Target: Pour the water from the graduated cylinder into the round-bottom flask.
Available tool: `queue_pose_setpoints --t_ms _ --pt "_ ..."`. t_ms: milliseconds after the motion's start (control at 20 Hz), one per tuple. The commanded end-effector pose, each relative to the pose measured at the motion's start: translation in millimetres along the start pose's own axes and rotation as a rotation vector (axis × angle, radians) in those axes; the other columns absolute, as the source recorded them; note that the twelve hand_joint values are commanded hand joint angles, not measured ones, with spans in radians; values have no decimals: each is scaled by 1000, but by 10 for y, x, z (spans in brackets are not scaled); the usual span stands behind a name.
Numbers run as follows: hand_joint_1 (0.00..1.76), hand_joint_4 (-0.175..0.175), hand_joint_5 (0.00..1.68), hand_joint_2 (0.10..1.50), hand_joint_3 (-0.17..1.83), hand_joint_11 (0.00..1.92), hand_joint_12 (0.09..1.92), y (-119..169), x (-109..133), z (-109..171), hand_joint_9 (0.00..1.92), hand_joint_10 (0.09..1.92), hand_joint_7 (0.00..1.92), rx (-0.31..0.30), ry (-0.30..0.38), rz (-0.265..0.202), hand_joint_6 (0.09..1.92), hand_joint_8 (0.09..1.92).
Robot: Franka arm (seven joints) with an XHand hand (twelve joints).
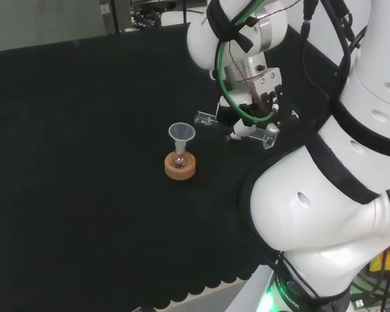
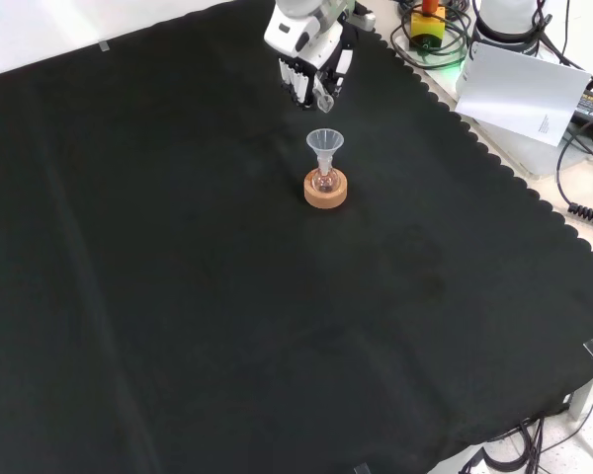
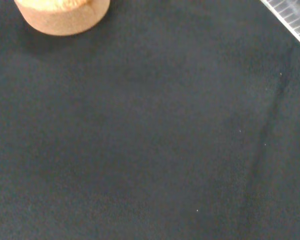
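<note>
A small round-bottom flask sits in a cork ring stand with a clear funnel in its neck. In the head view my hand hovers just right of the funnel, fingers curled round a clear graduated cylinder that lies almost level, one end close to the funnel's rim. The front view puts the hand behind the funnel, flask and cork ring. At the wrist view's edge is the cork ring, and a ribbed clear edge crosses one corner. Any water in the cylinder is too faint to make out.
Black cloth covers the bench all around the flask. In the front view its scalloped edge runs down the right side, with a white sheet and cables beyond it. The arm's own white links stand at the head view's right.
</note>
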State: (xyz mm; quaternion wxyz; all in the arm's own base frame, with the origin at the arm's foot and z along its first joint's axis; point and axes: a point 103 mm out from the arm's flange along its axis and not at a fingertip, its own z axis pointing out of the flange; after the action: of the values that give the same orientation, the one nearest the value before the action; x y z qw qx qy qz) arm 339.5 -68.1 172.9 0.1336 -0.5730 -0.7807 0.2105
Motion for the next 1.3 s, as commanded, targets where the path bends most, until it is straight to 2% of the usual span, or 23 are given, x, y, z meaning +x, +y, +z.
queue_pose_setpoints --t_ms 50,450,700,1000,1300 --pt "1153 -175 974 1210 -175 1227 744 67 48 -24 1438 87 1299 66 -45 22 1053 256" --pt "1152 -175 973 1211 -175 1230 744 101 51 -129 1440 87 1300 82 -107 52 1055 253" --pt "1152 -175 972 1211 -175 1232 744 85 34 -159 1442 87 1301 91 -153 51 1056 251" --pt "1152 -175 972 1211 -175 1234 743 72 -17 -195 1444 87 1302 137 -173 70 1057 249" --pt "1152 -175 971 1212 -175 1235 742 70 -6 -233 1445 87 1303 151 -187 89 1058 247"
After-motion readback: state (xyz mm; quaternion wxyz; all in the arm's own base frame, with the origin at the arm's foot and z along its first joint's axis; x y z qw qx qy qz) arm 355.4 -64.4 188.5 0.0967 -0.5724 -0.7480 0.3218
